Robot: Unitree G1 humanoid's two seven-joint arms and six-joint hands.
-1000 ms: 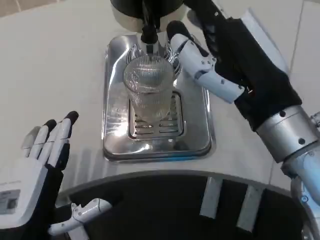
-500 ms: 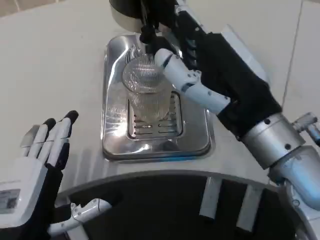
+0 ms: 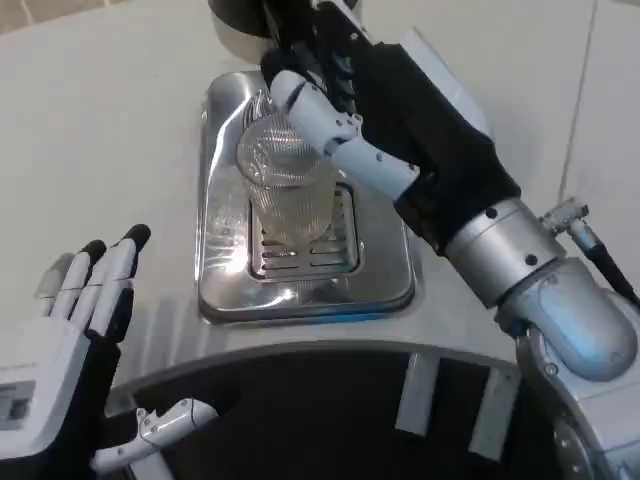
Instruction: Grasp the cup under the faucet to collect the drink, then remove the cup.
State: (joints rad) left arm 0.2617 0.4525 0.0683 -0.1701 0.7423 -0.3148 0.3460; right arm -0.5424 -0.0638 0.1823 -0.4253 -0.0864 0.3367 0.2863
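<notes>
A clear ribbed cup stands upright on the grate of a shiny steel drip tray, under the dark dispenser. My right hand reaches in from the right at the cup's top. Its white thumb lies across the cup's upper right side, and its dark fingers reach above the cup to the dispenser's tap. Whether the thumb presses on the cup I cannot tell. My left hand is held above the table at the lower left, fingers straight, holding nothing, well clear of the tray.
The tray takes up the middle of the white table. My right forearm is to the right of the tray. A dark curved part of my body runs along the bottom of the picture.
My right hand has moved left from beside the cup until its thumb overlaps the cup's top. The cup stands where it was. The camera has shifted slightly. My left hand has stayed put.
</notes>
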